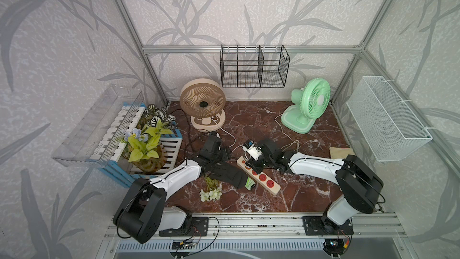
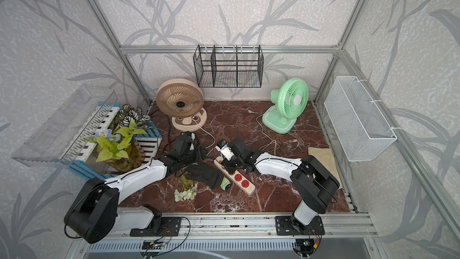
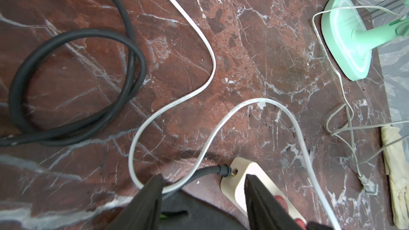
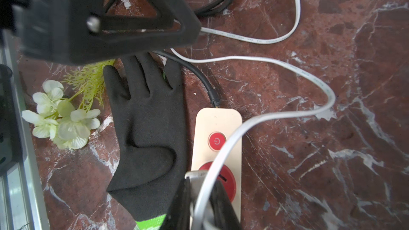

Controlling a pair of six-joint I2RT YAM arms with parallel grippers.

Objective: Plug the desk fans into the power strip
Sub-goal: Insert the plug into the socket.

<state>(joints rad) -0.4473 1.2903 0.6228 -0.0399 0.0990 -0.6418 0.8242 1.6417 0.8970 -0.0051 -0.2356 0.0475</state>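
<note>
The beige desk fan (image 1: 202, 103) stands at the back left, and its flat white cable (image 4: 287, 63) runs to a pale plug (image 4: 194, 175). My right gripper (image 4: 200, 184) is shut on that plug, right over the first red socket of the cream power strip (image 1: 263, 178), beside its red button (image 4: 217, 141). The jaws hide the prongs. My left gripper (image 3: 203, 177) hangs open and empty above the strip's cord end (image 3: 241, 180); one finger (image 3: 254, 186) is over the strip, the other over the black glove.
A black glove (image 1: 229, 175) and a sprig of white flowers (image 1: 211, 193) lie left of the strip. A green fan (image 1: 311, 103) stands back right, its grey plug (image 3: 368, 184) loose near a cream cloth (image 1: 341, 151). A black cord (image 3: 77, 85) coils by the plant crate (image 1: 149, 140).
</note>
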